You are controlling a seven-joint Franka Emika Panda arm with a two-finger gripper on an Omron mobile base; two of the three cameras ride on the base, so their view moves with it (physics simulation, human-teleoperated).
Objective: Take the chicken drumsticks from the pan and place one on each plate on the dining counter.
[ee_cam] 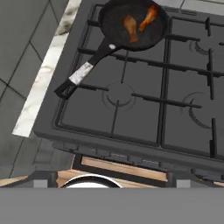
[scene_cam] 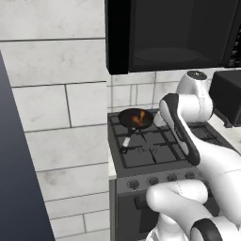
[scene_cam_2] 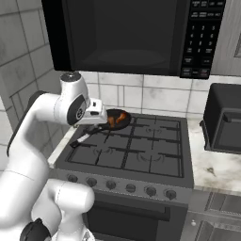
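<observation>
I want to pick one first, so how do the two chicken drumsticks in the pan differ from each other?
In the hand view, one drumstick lies near the middle of the pan, while the other drumstick lies closer to the rim on the side away from the handle. The middle one looks darker brown; the rim one looks brighter orange. They lean opposite ways, forming a V. Both are small, elongated, and lie apart.
</observation>
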